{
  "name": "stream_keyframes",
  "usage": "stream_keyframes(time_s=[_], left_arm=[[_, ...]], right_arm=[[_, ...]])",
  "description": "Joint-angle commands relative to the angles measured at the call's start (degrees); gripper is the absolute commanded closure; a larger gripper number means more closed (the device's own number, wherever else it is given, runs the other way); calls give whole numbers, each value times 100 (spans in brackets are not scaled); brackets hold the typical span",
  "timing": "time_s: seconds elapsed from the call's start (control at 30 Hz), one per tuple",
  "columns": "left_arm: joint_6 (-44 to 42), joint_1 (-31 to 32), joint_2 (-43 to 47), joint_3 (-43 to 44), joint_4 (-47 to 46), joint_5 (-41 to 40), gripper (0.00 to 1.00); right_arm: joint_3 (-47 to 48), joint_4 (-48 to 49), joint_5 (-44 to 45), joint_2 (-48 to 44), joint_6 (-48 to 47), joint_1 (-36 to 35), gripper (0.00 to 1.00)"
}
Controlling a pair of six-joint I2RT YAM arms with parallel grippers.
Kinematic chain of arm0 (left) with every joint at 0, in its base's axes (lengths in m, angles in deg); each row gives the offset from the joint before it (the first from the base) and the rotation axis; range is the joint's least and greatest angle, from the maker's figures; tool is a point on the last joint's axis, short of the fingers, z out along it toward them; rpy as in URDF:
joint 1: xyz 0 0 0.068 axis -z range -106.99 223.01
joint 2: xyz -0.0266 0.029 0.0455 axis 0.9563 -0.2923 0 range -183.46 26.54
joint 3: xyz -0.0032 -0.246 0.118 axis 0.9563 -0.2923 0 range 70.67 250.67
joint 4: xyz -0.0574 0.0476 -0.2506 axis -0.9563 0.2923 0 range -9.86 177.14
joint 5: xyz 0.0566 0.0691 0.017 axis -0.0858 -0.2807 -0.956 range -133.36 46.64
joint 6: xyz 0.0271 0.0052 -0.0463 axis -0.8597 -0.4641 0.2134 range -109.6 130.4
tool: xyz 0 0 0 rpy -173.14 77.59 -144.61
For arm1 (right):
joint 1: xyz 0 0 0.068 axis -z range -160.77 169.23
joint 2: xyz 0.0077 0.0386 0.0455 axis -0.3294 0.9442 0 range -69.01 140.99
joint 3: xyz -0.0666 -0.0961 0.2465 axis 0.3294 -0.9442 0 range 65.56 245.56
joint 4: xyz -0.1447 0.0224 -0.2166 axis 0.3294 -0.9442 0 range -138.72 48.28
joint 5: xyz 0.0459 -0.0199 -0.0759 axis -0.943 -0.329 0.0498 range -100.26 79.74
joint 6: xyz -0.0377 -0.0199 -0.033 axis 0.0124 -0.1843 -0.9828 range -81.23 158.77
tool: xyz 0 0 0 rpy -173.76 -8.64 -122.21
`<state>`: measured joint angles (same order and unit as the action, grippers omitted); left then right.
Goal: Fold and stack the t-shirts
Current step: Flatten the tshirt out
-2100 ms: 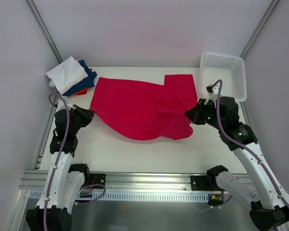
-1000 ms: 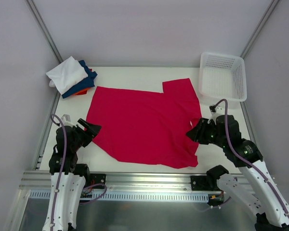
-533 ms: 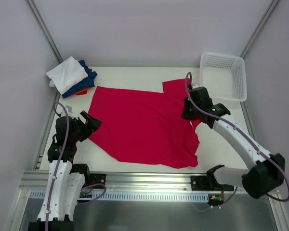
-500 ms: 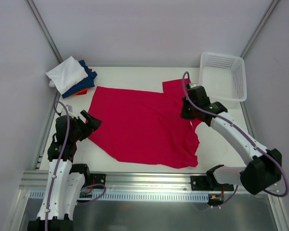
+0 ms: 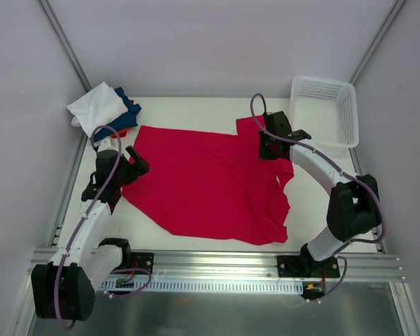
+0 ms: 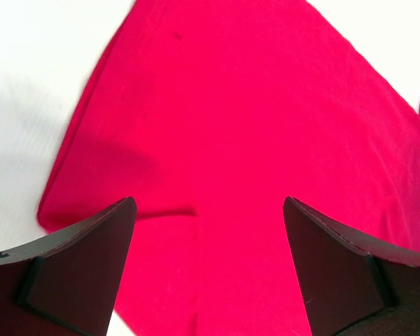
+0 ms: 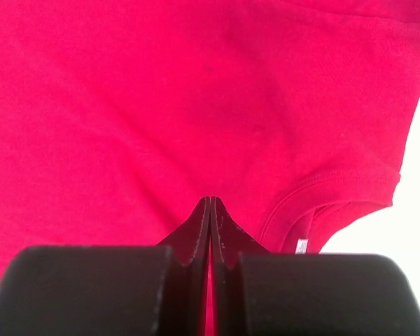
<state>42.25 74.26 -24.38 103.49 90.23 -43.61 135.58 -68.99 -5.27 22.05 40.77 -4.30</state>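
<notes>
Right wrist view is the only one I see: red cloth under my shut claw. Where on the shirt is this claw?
Observer: The right claw is on the red t-shirt's far right part, by the sleeve nearest the white basket.
Operator: And the other arm?
Observer: The left claw is open, at the shirt's left edge.
Operator: Are other shirts there?
Observer: A folded stack, white t-shirt on top, lies far left.

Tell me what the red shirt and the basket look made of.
Red shirt: soft knit cloth, probably cotton jersey, with a matte finish. It lies limp with shallow wrinkles and shows stitched seams.
Basket: white plastic, likely moulded, with a smooth finish. Its stiff upright walls are a regular lattice of small openings.
</notes>
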Motion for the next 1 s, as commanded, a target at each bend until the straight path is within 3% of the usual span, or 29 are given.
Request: stream_keyframes(time_s=[0.0,0.27,0.97], left_arm=[[-74,269,-295,-100,-982,-624,13],[-180,402,-814,172,-1193,-836,13],[-320,402,-797,436,-1211,-722,12]], right_arm=[[310,116,-121,218,-112,146,99],[135,414,-394,745,-16,279,99],[161,670,-772,1668,99,331,100]])
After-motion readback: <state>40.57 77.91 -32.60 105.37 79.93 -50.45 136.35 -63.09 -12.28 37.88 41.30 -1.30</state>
